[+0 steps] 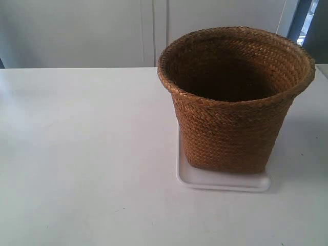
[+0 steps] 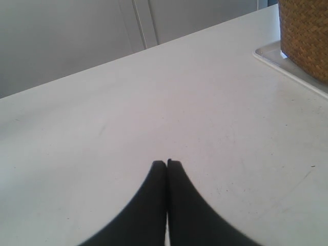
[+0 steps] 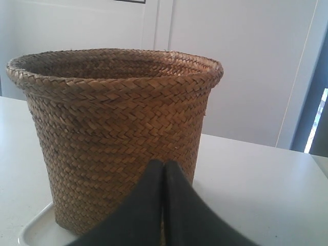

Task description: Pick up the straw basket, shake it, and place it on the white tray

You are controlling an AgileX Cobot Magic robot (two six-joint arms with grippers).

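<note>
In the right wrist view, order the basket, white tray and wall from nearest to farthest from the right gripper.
1. Basket, directly ahead of the right gripper.
2. White tray, under the basket; these two are too close to call.
3. Wall, behind the table, farthest.

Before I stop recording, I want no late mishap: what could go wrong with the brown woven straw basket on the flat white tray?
The brown woven straw basket nearly fills the flat white tray, so a nudge might push its base over the rim. The shut right gripper points at its wall; advancing could shove it.
</note>
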